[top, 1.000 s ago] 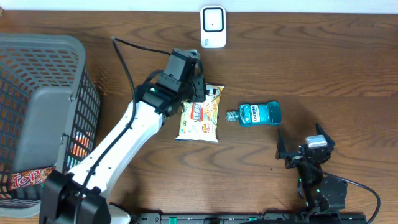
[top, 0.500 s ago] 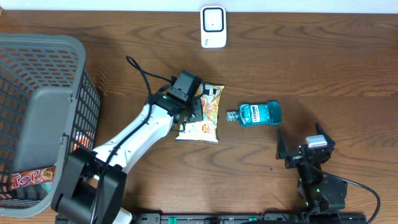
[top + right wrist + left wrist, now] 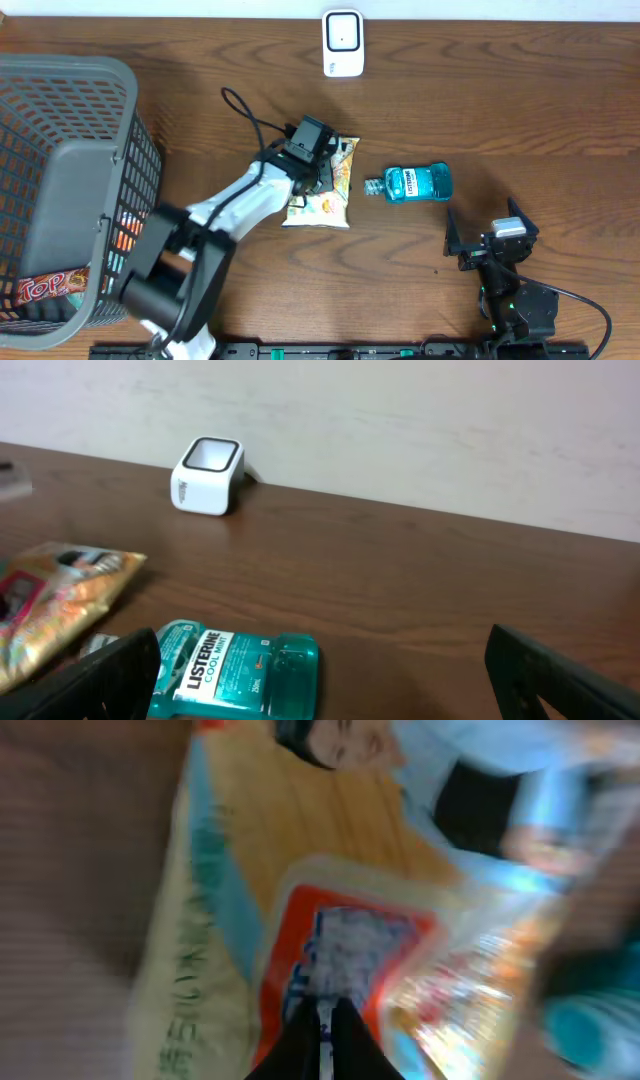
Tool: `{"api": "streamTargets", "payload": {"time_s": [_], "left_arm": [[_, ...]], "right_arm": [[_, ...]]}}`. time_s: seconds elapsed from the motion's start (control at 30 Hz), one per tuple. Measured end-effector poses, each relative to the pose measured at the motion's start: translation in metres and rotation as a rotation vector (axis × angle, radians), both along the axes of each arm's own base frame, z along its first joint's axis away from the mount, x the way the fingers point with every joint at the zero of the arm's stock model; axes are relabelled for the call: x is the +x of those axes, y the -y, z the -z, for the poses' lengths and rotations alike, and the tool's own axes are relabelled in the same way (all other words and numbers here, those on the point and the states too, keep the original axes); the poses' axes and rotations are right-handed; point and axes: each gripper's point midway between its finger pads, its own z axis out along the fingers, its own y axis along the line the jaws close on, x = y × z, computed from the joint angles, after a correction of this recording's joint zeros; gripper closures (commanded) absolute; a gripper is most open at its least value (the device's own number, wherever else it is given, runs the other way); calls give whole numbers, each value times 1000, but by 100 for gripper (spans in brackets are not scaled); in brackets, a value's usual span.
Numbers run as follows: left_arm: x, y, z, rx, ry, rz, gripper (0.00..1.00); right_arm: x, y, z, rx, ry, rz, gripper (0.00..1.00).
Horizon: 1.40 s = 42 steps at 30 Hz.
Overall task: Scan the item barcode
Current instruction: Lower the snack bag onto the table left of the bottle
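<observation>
Overhead view: wooden table, contents listed left to right.
Basket: grey mesh, at the table's left edge, well to the left of the left claw.
Red packet: lies inside the basket at its near end – white letters "TOP" show.
Left claw: jaws closed narrow, the two dark fingertips pressed together. They are set down on the snack bag's printed face. The blurred left wrist view does not show whether any film is pinched between them.
Snack bag: the task's item, yellow with a red and blue panel. It lies flat on the table directly under the left claw, its near end sticking out past the claw.
Barcode scanner: small white unit at the far edge of the table, beyond the left claw and well apart from it.
Mouthwash bottle: teal, "LISTERINE" label, on its side with the cap toward the snack bag. It lies just right of the left claw, ahead and left of the right claw.
Right claw: jaws spread wide, nothing between them. It sits near the table's near right edge, apart from every item.
</observation>
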Motion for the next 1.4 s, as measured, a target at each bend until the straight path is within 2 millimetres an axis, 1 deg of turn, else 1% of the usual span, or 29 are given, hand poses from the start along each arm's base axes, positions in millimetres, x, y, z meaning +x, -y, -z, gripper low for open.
{"api": "streamTargets", "payload": {"time_s": [0.17,0.23,0.3,0.4,0.53,0.63,0.7,0.83,0.87,0.9,1.0,1.03,1.1,1.13,1.17,1.2,1.27,1.3,1.37,1.4], "left_arm": [[1,5,0,-8,4,-7,92],[2,13,-1,-18,21,4,92],[1,27,-2,-34,46,30,92],[-4,51,-2,-54,76,83,92],[-13,85,-7,-94,121,156,92],[-18,101,-12,-120,149,190,92],[-18,105,-14,-131,159,196,92],[-16,106,-15,-136,166,196,92],[-16,106,-16,-133,165,199,91],[-16,106,-16,-127,162,205,87],[-18,103,-25,-86,148,244,60],[-18,101,-32,-71,145,249,48],[-17,93,-58,-27,170,279,31],[-15,88,-78,-9,200,287,23],[-13,82,-97,4,232,289,20],[-9,75,-124,21,283,287,19],[-1,56,-184,36,405,244,5],[2,44,-212,42,466,214,0],[5,14,-263,54,585,132,2],[6,-9,-290,62,650,71,2]], "right_arm": [[0,0,0,0,0,0,1],[0,0,0,0,0,0,1],[0,0,0,0,0,0,1],[0,0,0,0,0,0,1],[0,0,0,0,0,0,1],[0,0,0,0,0,0,1],[0,0,0,0,0,0,1],[0,0,0,0,0,0,1],[0,0,0,0,0,0,1],[0,0,0,0,0,0,1],[0,0,0,0,0,0,1],[0,0,0,0,0,0,1],[0,0,0,0,0,0,1],[0,0,0,0,0,0,1],[0,0,0,0,0,0,1],[0,0,0,0,0,0,1],[0,0,0,0,0,0,1],[0,0,0,0,0,0,1],[0,0,0,0,0,0,1],[0,0,0,0,0,0,1]]}}
